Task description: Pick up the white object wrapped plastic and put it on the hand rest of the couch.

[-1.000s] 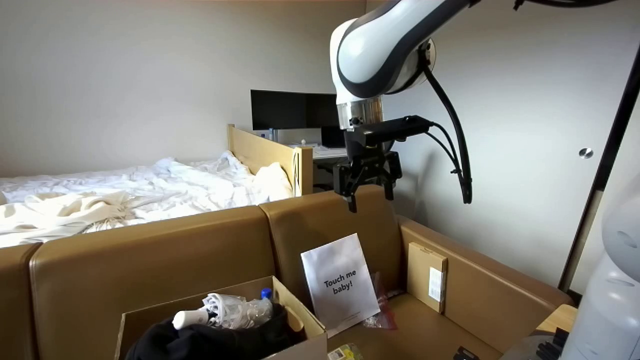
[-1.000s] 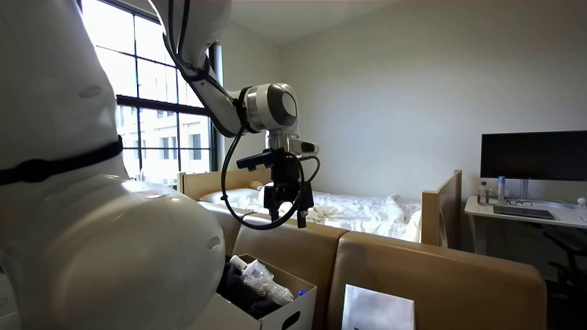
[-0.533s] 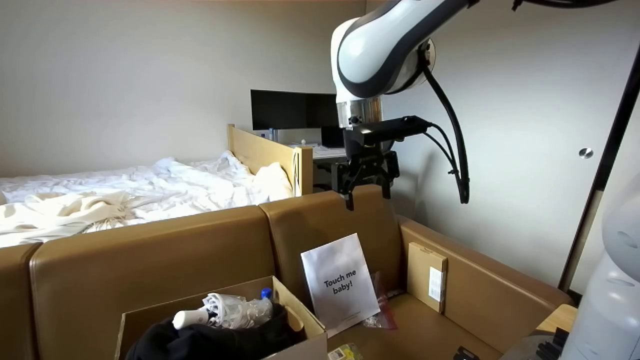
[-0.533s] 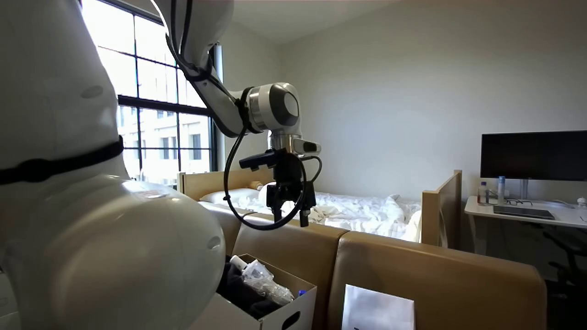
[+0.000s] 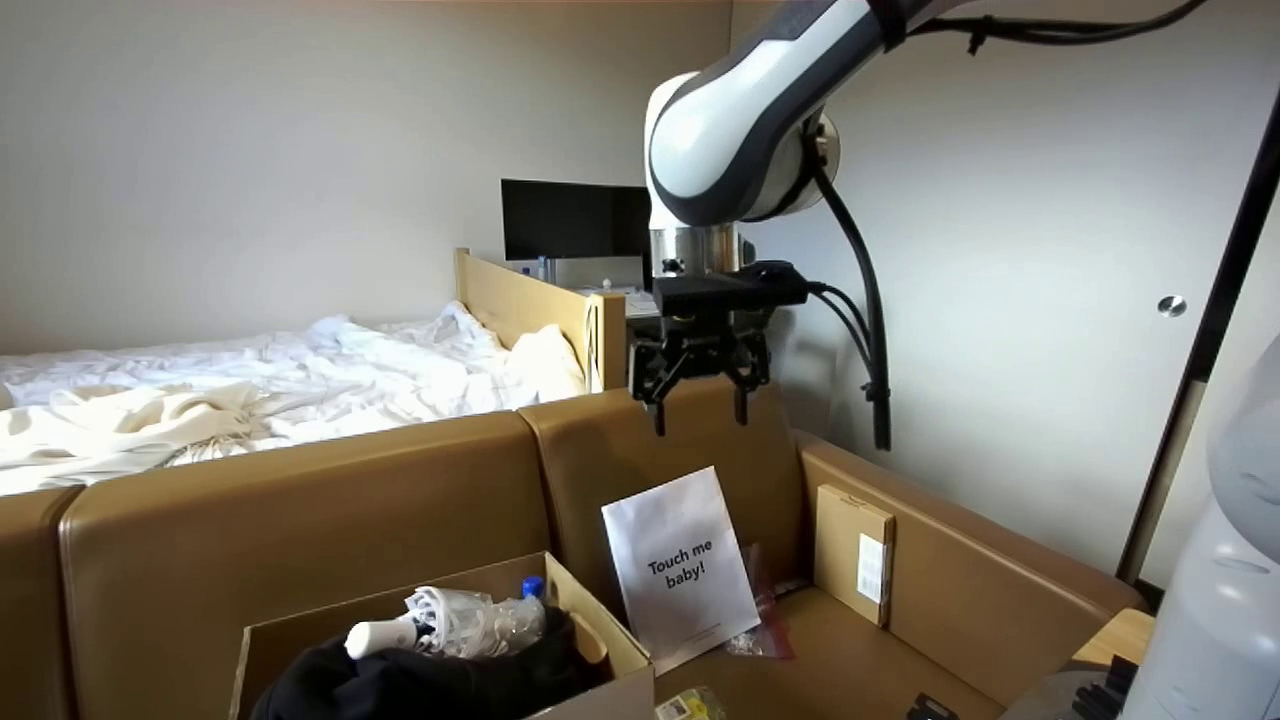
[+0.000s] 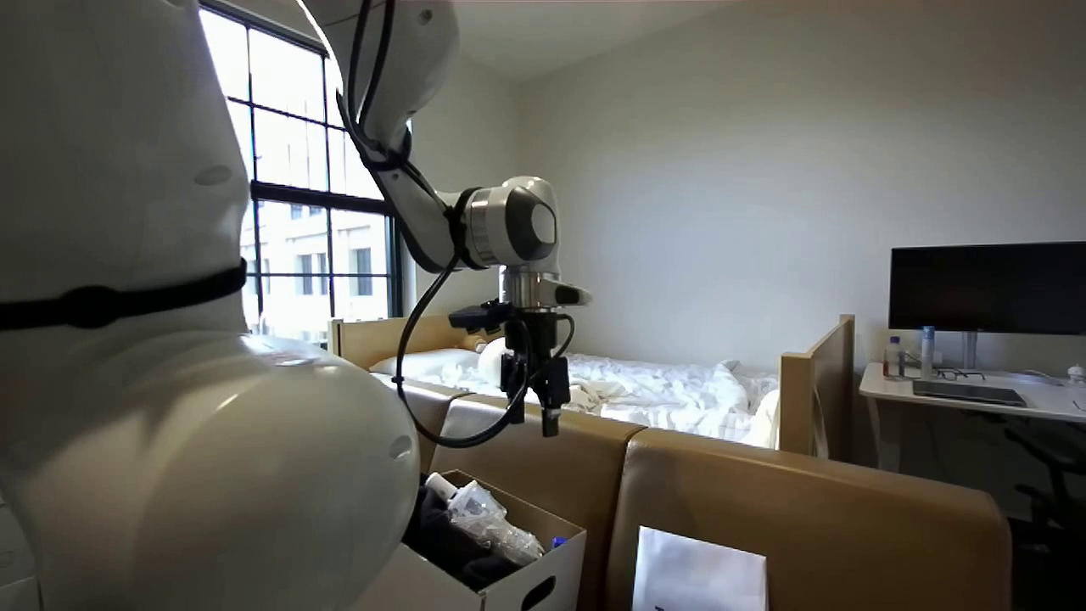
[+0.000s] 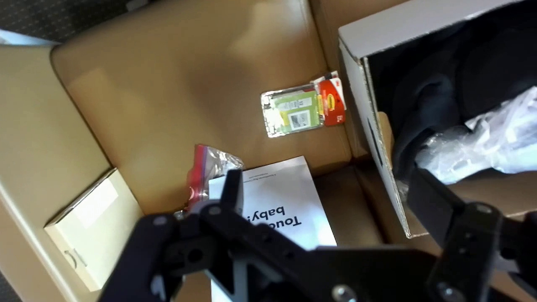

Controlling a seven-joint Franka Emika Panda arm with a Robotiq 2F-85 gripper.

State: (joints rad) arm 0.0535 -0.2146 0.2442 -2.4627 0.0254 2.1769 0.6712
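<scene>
A: Where's the white object?

B: The plastic-wrapped white object [image 5: 485, 622] lies on its side in the cardboard box [image 5: 618, 698], on top of a black cloth [image 5: 430, 690]. In an exterior view its smooth end is at the left, and there's a blue cap [image 5: 532, 587] just beside the wrapped right end, on the far side.

A: And the box?

B: On the couch [image 5: 300, 520], in front of the backrest [image 5: 470, 490], at the near left.

A: What about the gripper?

B: The gripper [image 5: 700, 425] hangs above the couch pointing down, to the right of the box and well apart from it. Its fingers [image 7: 433, 201] are released, spread wide; the wrist view shows that plainly.

A: Where's the hand rest?

B: The armrest [image 5: 970, 570] closes off the right end, with a flat carton [image 5: 845, 550] standing upright against its inner side.

A: And in between?

B: A white paper [image 5: 682, 615] reading "Touch me baby!" leans tilted on the backrest. A red-edged plastic bag [image 7: 218, 161] sits partly behind it. Nearer, a packet [image 7: 295, 111] with a green label and a red end lies on the seat [image 5: 830, 670], the red end just beside the box.

A: Anything farther off?

B: A bed [image 5: 525, 305] on the far side of the couch, and a dark monitor [image 5: 575, 220] beyond its wooden end.
</scene>
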